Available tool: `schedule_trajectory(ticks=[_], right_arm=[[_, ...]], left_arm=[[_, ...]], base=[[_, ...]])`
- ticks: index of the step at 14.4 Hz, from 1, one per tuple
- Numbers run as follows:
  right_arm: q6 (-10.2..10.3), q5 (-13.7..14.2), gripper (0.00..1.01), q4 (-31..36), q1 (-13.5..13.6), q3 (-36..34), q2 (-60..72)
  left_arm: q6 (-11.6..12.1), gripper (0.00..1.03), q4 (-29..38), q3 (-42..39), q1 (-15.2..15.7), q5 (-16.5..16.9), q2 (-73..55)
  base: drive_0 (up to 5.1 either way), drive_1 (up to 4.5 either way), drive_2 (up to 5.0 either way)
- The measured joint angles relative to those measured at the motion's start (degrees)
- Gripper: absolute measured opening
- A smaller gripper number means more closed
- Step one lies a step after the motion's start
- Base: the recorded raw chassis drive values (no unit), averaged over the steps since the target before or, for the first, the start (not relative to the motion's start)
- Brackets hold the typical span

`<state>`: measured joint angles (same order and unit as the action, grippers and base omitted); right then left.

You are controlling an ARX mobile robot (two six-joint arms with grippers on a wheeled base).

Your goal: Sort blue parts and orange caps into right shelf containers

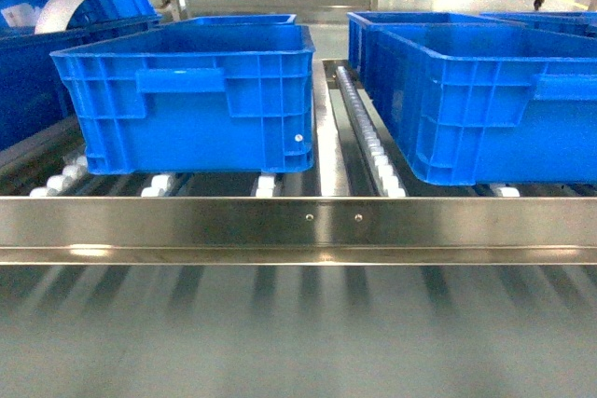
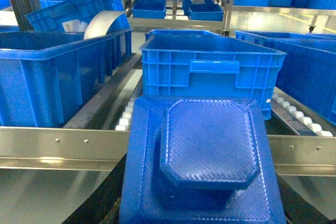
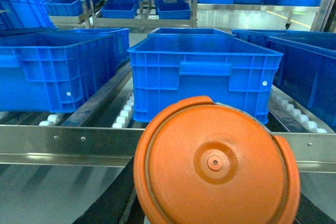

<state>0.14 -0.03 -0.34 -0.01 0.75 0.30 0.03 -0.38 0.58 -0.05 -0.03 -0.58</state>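
A blue part (image 2: 202, 156), a textured square plate with a raised octagonal block, fills the lower left wrist view. My left gripper (image 2: 198, 211) is shut on it, and only its dark fingers (image 2: 97, 205) show beside the part. A round orange cap (image 3: 215, 163) fills the lower right wrist view, with my right gripper (image 3: 215, 213) shut on it and the jaws hidden beneath. Both items hang just short of the shelf's steel rail (image 1: 298, 221). Behind the rail stand two right shelf containers, one at the left (image 1: 187, 90) and one at the right (image 1: 494, 100). Neither gripper shows in the head view.
The crates rest on white roller tracks (image 1: 373, 151) with a gap between them. At the left stands another blue crate (image 2: 47, 77), and behind it a tilted crate with a curved white sheet (image 2: 102, 22). More shelves with blue crates (image 3: 173, 6) stand further back.
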Motion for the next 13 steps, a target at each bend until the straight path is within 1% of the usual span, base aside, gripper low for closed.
schedule_trajectory(ticks=[11,13], right_arm=[[0.0,0.0,0.45,0.1,0.0,0.0,0.0],[0.0,0.0,0.45,0.0,0.0,0.0,0.0]], left_arm=[[0.0,0.43,-0.1,0.0,0.0,0.0,0.0],[0.0,0.43,0.0,0.0,0.0,0.0,0.0]], base=[[-0.1,4.07,-4.2],[0.0,0.00,0.0]])
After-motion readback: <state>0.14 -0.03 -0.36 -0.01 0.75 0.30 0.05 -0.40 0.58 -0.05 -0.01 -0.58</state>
